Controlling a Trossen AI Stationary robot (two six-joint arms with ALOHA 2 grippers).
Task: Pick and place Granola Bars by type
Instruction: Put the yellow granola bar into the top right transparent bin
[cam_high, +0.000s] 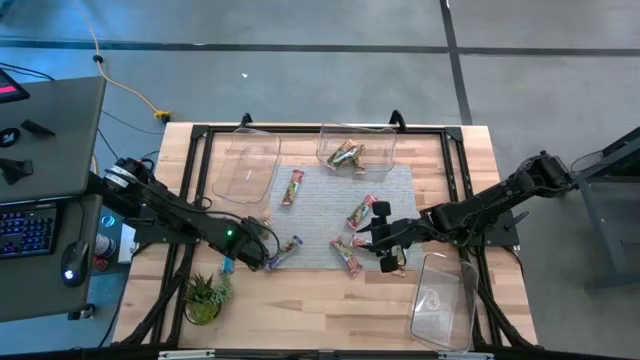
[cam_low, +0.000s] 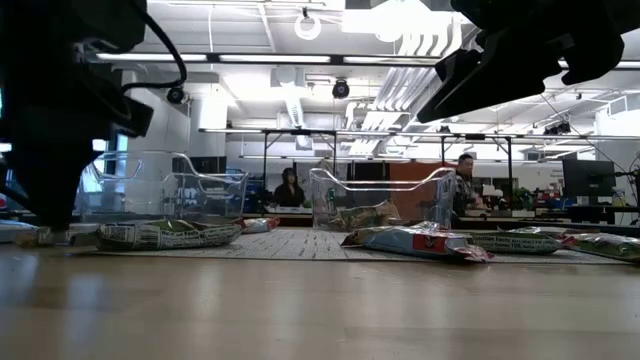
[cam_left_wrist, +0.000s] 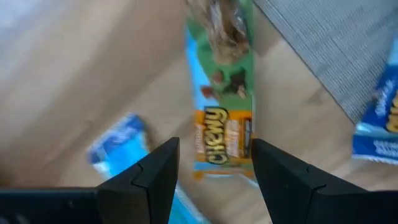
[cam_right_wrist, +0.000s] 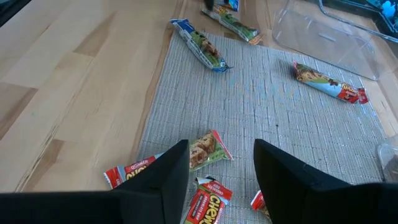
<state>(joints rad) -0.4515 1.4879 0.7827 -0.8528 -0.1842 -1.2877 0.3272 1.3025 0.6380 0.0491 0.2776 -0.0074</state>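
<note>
Sorting in progress. My left claw (cam_left_wrist: 214, 171), fingers spread and empty, hovers over a green-wrapped bar (cam_left_wrist: 222, 87) lying on the bare bench (cam_high: 300, 310) at lower left of the high view, near the potted plant (cam_high: 203, 296); its wrapper reads "CHEWY". I judge the next move is to descend and close across the bar's width. My right claw (cam_right_wrist: 221, 165), also spread and empty, hangs over red-wrapped bars (cam_right_wrist: 208, 202) on the grey mat (cam_high: 320, 215), centre frame. One clear bin (cam_high: 357, 147) already holds bars.
</note>
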